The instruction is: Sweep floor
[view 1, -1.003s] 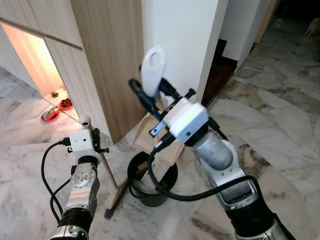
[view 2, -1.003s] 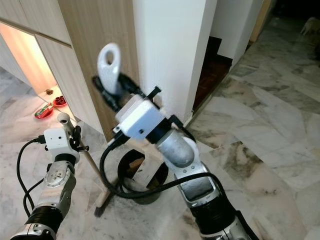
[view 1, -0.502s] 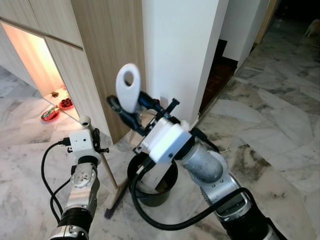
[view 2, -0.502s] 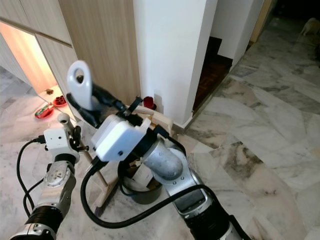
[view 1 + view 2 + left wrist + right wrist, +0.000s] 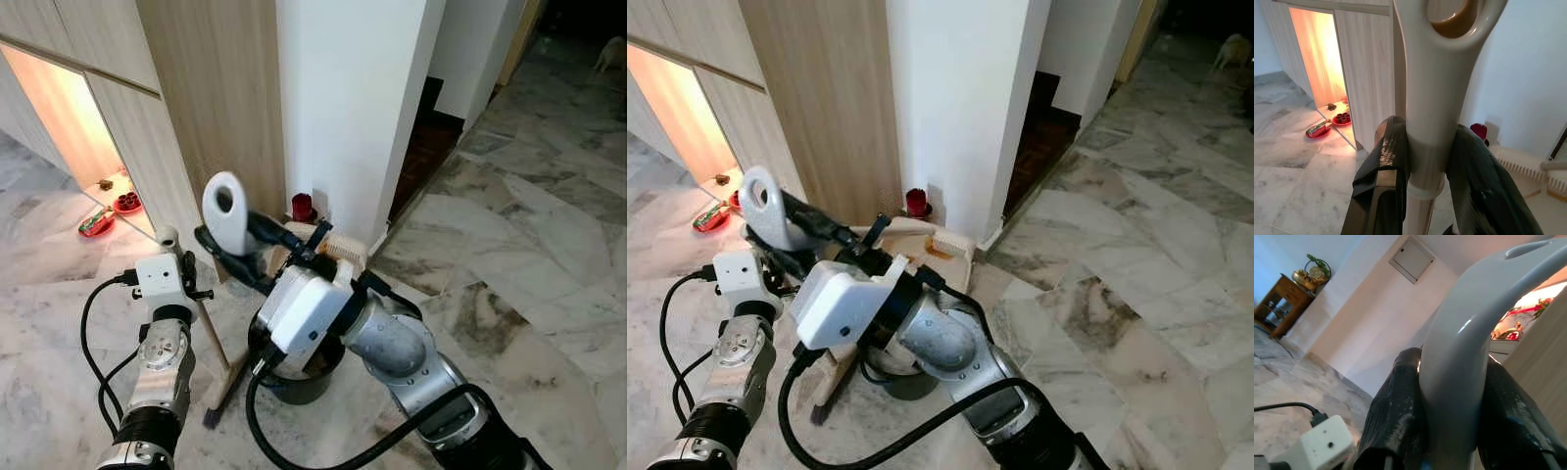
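Observation:
My left gripper is shut on the white top of a broom's wooden stick. The broom's head rests on the marble floor. My right gripper is shut on the white looped handle of a dustpan. That handle now leans over close to the left gripper. The beige pan with a comb edge lies behind the right arm, near the white pillar. A black round bin stands on the floor under the right forearm.
A wooden cabinet wall and a white pillar stand close ahead. A small red cup sits at the pillar's foot. One red dish lies in a lit niche at the left, another on the floor in front of it. Open marble floor stretches to the right.
My right arm has swung the dustpan handle down and to the left, from in front of the pillar to beside the left gripper. The left arm and broom have stayed still.

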